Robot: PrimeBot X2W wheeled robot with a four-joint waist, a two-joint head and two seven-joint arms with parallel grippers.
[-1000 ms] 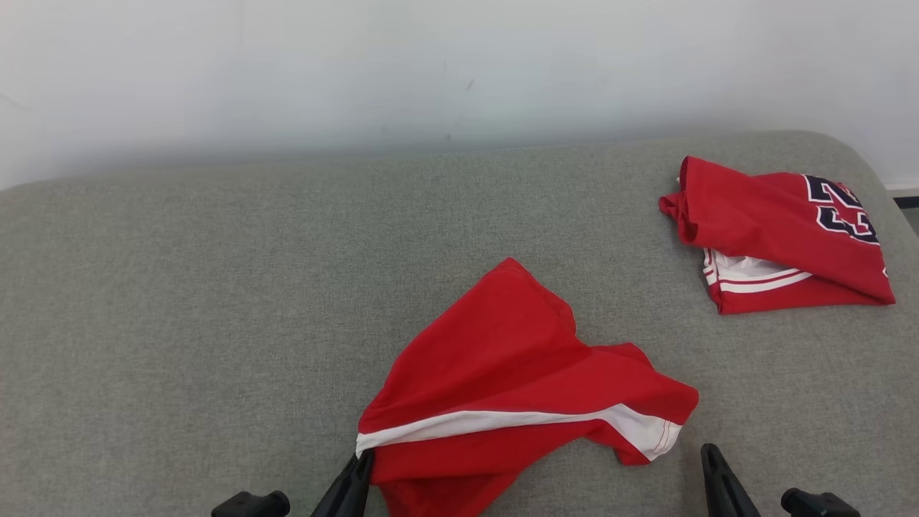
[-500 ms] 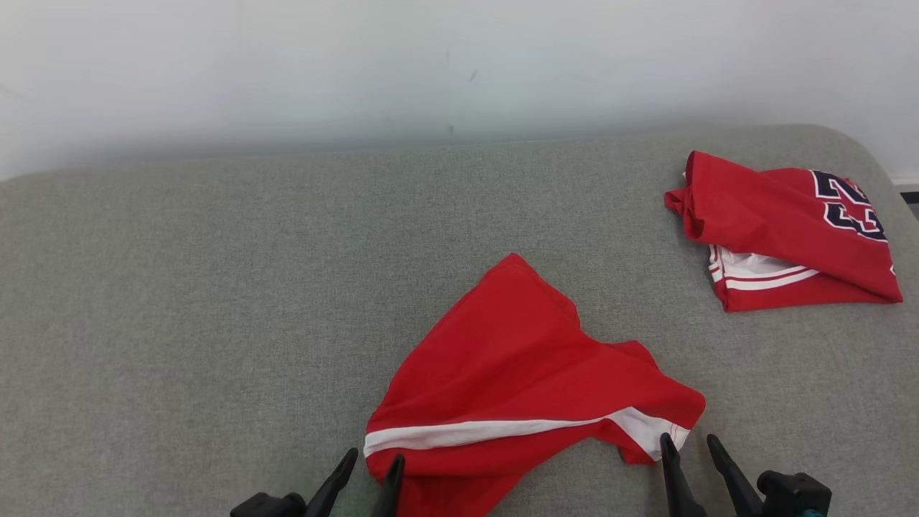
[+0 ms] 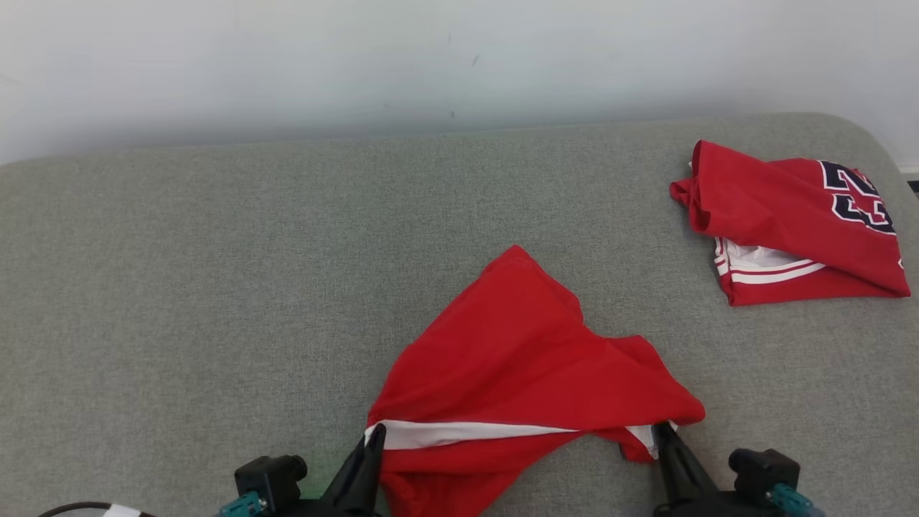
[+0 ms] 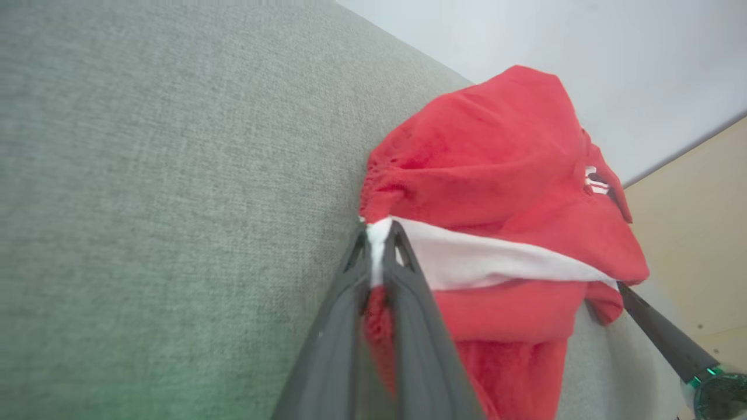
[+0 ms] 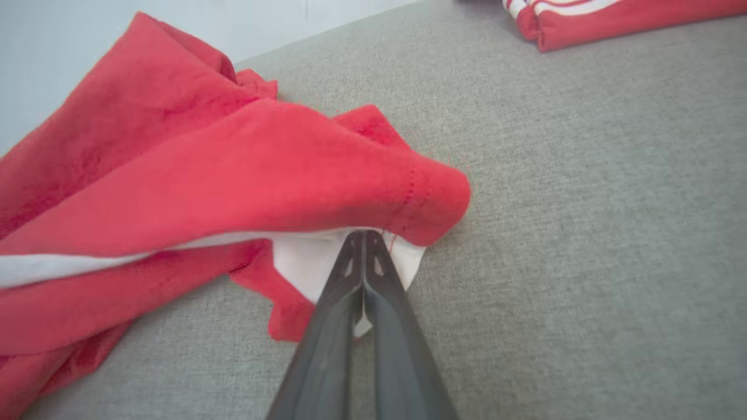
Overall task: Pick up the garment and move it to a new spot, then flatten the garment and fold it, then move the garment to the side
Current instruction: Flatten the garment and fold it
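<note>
Garment point(image 3: 524, 359) lies at lower centre of the head view on the grey cushion point(image 3: 215, 287). It is red with a white band. It is roughly triangular, apex pointing to the top of the frame and base toward the bottom edge. The long axis follows the white band, running left to right along the base.

Left gripper point(image 3: 373, 436) is at the band's left end, right gripper point(image 3: 662, 431) at its right end.

The left wrist view gives detail the head view lacks. The fingers are shut to a narrow slit with the white band end pinched at the tips, red cloth hanging below. The right gripper's finger enters at that frame's lower right, touching the far corner.

In the right wrist view the fingers are fully closed on the white corner, and a red fold droops over the tips.

The head view adds a folded red jersey point(image 3: 790, 222) with a dark number at upper right, well apart from the garment. A pale wall point(image 3: 431, 57) fills the top.
</note>
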